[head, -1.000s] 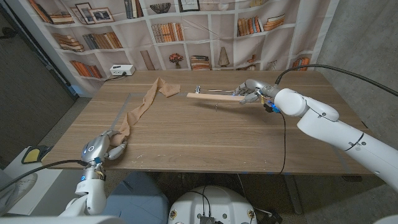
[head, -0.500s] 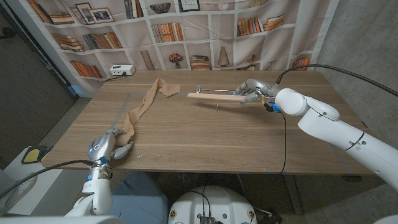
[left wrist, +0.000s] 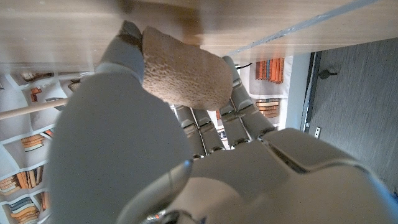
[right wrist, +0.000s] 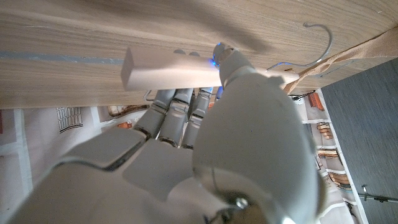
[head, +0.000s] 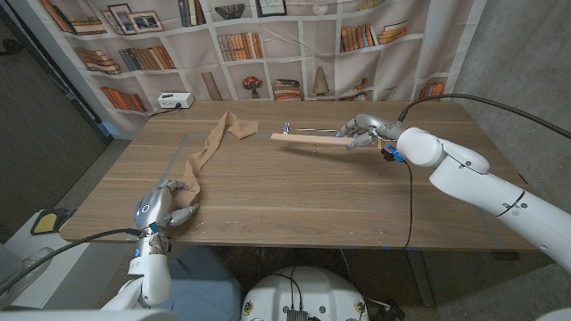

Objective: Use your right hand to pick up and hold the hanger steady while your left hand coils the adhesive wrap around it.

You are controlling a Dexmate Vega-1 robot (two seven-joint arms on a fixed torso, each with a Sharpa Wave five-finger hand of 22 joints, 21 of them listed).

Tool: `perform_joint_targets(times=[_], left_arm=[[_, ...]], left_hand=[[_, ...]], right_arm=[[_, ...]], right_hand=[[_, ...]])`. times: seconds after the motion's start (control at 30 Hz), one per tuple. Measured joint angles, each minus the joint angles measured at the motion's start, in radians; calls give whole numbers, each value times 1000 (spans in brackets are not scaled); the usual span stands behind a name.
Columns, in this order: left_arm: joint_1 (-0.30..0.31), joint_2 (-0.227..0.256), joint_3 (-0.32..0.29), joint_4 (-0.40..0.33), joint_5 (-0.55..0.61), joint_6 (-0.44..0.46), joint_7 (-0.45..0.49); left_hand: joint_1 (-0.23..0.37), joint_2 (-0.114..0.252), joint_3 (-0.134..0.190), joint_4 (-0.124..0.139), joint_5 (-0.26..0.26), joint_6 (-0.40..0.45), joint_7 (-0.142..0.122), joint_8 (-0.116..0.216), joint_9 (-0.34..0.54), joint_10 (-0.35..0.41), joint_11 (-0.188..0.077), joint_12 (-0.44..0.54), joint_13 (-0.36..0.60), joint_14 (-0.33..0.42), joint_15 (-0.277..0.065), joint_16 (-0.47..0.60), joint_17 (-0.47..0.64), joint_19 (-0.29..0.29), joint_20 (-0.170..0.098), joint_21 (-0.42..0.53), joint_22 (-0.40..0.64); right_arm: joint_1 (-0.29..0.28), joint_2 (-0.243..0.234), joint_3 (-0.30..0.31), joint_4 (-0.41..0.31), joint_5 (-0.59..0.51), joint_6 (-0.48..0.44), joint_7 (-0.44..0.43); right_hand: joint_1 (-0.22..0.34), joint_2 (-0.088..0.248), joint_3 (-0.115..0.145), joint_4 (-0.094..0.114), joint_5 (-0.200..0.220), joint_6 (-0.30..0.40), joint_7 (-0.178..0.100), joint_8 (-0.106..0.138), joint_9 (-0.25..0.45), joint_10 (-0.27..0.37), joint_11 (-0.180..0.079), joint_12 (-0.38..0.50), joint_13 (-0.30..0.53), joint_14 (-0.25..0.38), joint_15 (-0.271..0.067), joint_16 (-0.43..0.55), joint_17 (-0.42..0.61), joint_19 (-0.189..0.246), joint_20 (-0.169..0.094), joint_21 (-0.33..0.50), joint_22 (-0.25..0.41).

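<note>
At the near left of the wooden table point(head: 294, 192) we see our left hand point(head: 163, 204), fingers curled around the near end of the tan adhesive wrap point(head: 207, 152); the left wrist view shows that crinkled end bunched between thumb and fingers point(left wrist: 183, 76), so the hand holds it. From there the wrap runs as a long loose strip away across the table, ending in a crumpled bend near the far edge, beside a strip of clear tape point(head: 176, 153) stuck along the wood. Behind it a white power box point(head: 175, 100) sits at the table's far left corner, in front of a bookshelf backdrop point(head: 268, 45). Further right, the wooden hanger point(head: 308, 137) hangs a little above the table, its shadow beneath it, its bar roughly level. Our right hand point(head: 361, 130) grips the bar's right end, fingers wrapped over it; in the right wrist view the metal hook point(right wrist: 320, 38) appears to point toward the tabletop, though the turned view makes this uncertain.
</note>
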Motion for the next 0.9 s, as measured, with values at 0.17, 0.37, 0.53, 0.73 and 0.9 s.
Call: perform_joint_targets(times=[0.17, 0.37, 0.53, 0.73, 0.9], left_arm=[[-15, -13, 0, -9, -5, -5, 5], [-38, -31, 8, -19, -37, -26, 21], [-57, -45, 16, -28, -52, -35, 24], [-79, -61, 24, -39, -72, -43, 24], [-98, -72, 32, -49, -89, -49, 24]], left_hand=[[0, 0, -4, 4, 0, -11, 0, 12, 17, -7, 0, 0, 1, 0, 0, -1, 12, -15, 4, 17, 9], [-2, 2, -12, 4, 0, -11, 0, 29, 35, -7, 0, 0, -5, 0, 0, -3, 21, -26, 5, 36, 15], [-1, 1, -12, 4, 0, -11, 0, 44, 53, 2, 3, -4, -16, 0, 0, -2, 21, -40, 8, 50, 19], [-1, 1, -12, 4, 0, -11, 0, 55, 74, 6, 2, -10, -29, 0, 0, -2, 22, -43, 12, 66, 18], [-1, 1, -16, 8, 0, -15, 4, 66, 88, 12, 7, -11, -38, 0, 0, -2, 25, -48, 11, 75, 18]], right_arm=[[0, 0, 3, 5, 3, 6, -5], [-8, 1, 22, 15, 19, 22, -16], [-18, -2, 41, 21, 37, 39, -26], [-33, -9, 66, 31, 65, 66, -37], [-45, -15, 83, 38, 84, 86, -47]], right_hand=[[-1, 1, 1, -1, 0, 0, 0, 0, 0, 0, 0, -1, 0, 0, 0, 0, 0, 0, 0, 1, 0], [-1, 1, 3, -3, -1, 0, 0, 0, 0, 0, 0, -2, 0, 0, 0, 0, 1, -5, 5, 2, 0], [-1, 1, 3, -3, -1, 0, 0, 0, 0, 0, 0, -6, 0, 0, 0, 0, 1, -5, 5, 3, 0], [-1, 1, 4, -4, -2, 0, 0, 0, 0, -2, -2, -8, 0, 0, 0, -1, 4, -5, 5, 8, 0], [-1, 1, 4, -4, -2, 0, 0, 0, 0, -2, -2, -8, 0, 0, 0, -1, 4, -6, 5, 8, 0]])
